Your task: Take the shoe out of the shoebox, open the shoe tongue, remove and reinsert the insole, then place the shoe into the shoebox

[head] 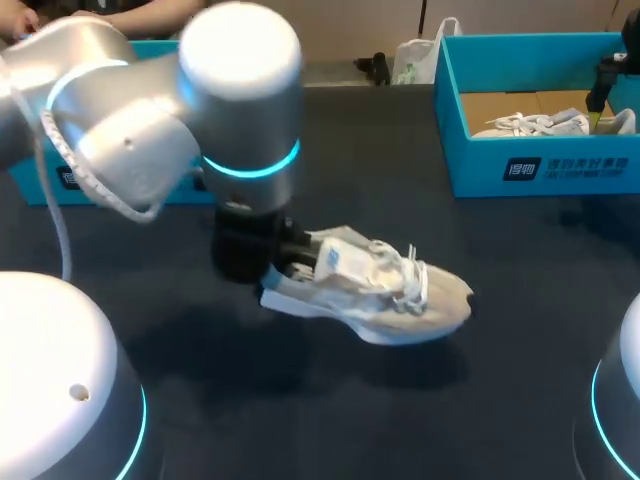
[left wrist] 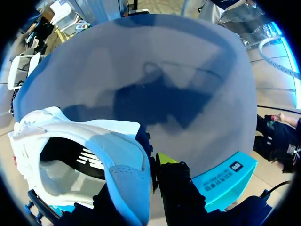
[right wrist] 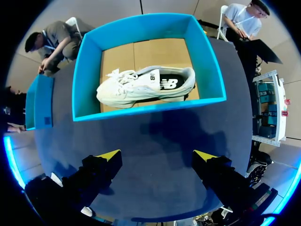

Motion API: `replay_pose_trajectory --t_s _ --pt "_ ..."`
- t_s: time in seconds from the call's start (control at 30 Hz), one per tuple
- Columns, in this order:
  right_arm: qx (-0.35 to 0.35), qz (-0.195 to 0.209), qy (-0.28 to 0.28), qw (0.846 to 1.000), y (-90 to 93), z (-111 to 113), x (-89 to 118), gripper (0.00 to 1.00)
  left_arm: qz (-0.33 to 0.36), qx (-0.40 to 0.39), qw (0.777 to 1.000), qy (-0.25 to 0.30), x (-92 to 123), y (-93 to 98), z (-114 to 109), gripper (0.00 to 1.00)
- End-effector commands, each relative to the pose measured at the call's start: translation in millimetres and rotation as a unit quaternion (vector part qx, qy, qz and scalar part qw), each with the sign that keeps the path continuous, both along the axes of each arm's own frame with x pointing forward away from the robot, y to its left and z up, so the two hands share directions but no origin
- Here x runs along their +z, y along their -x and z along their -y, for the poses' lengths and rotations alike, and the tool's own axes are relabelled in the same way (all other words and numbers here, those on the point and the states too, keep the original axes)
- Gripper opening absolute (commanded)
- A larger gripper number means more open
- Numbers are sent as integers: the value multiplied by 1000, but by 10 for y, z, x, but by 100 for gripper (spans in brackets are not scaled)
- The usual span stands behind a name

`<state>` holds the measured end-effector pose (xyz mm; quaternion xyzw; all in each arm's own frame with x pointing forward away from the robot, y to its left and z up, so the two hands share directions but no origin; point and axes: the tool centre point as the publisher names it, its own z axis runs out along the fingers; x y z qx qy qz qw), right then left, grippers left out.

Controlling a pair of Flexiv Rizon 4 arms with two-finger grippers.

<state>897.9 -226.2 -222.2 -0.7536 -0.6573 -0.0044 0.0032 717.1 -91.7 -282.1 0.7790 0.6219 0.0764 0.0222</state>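
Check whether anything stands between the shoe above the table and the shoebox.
Nothing visible on the table between the shoe and the box. Inside the box, though, a second shoe already lies across the floor.

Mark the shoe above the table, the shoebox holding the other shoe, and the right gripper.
shoe above the table (head: 385, 295), head view, laced upper.
shoebox (right wrist: 150, 109), right wrist view, near wall.
right gripper (right wrist: 157, 157), right wrist view, midway between fingertips.

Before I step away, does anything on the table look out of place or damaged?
Nothing damaged or spilled. One sneaker is in the air above the table, heel gripped by the left hand; a second sneaker lies in the shoebox.
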Motion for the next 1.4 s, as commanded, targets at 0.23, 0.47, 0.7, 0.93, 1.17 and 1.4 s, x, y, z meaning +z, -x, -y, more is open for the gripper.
replay_pose_trajectory --t_s 0.23,0.47,0.7,0.93,1.17,1.4 --pt "0 1 0 1000 9 1 -1 100 -19 15 999 -22 -332 103 302 0" --pt "0 1 0 1000 9 1 -1 100 -24 50 998 -41 -569 131 483 0" --pt "0 1 0 1000 9 1 -1 100 -28 69 996 -41 -733 125 596 0" --pt "0 1 0 1000 9 1 -1 100 -26 67 997 -35 -886 121 658 0" --pt "0 1 0 1000 9 1 -1 100 -29 68 997 -28 -989 83 645 0" --pt "0 1 0 1000 9 1 -1 100 -29 53 998 -18 -1061 93 622 0"
